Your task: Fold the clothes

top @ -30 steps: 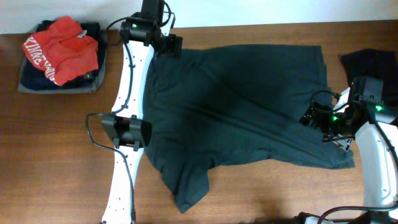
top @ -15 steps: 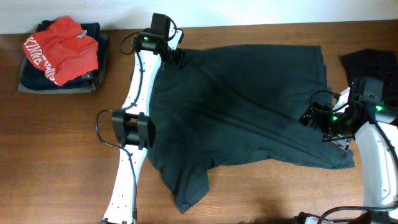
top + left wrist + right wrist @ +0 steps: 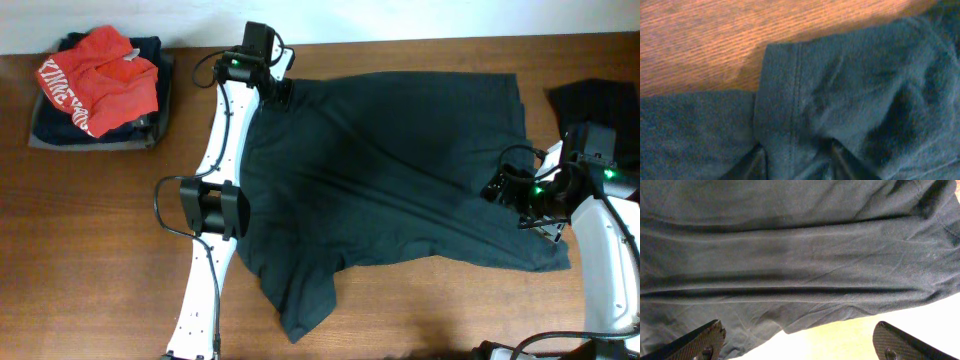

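The clothes in play are one dark teal-grey T-shirt, spread flat across the wooden table. My left gripper is down on its far-left sleeve. In the left wrist view the hemmed sleeve takes up the middle and right. The left gripper has its two fingertips pressed into the cloth, still apart, with a strip of sleeve between them. My right gripper hovers over the shirt's right edge. In the right wrist view that right gripper is wide open above the shirt's hem and bare table.
A stack of folded garments topped by a red one sits at the table's far-left corner. More black clothing lies at the right edge, beside the right arm. Bare wood lies left of the shirt.
The left arm swung slightly right and settled its gripper onto the sleeve, and its fingers have drawn closer together. The right arm and the shirt have not moved.
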